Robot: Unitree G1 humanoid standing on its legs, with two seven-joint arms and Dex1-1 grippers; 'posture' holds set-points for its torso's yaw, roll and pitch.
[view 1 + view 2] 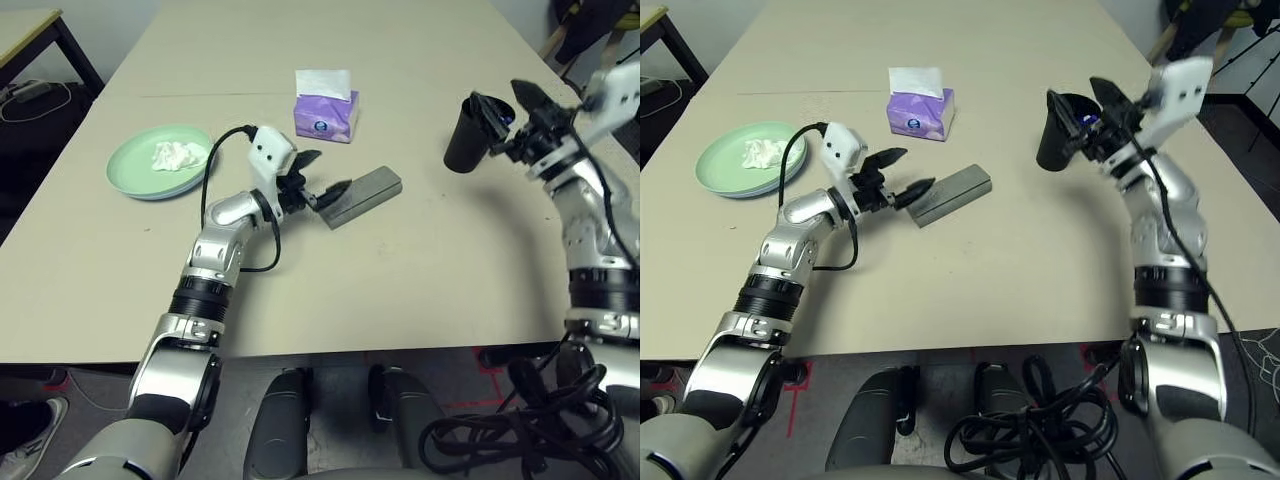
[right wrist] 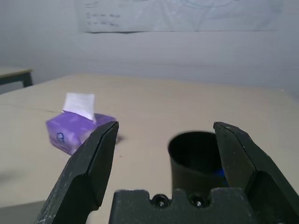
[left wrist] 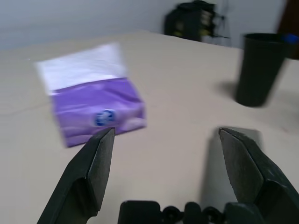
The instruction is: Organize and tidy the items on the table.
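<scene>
Glasses case [image 1: 362, 196] end behind left gripper [image 1: 323, 176]

Even soft light, blurred wrist views

Table [image 1: 1040, 250]: light beige, holds everything below.
Left gripper [image 1: 902, 172]: fingers spread, tips at the near end of the grey glasses case [image 1: 952, 194].
Right gripper [image 1: 1090, 112]: fingers apart, at the rim of the black cup [image 1: 1058, 133]; contact unclear.
Pale-green plate [image 1: 725, 172]: far left, holds a crumpled white tissue [image 1: 761, 152].
Purple tissue box [image 1: 920, 110]: behind the case, white sheet sticking up.
</scene>
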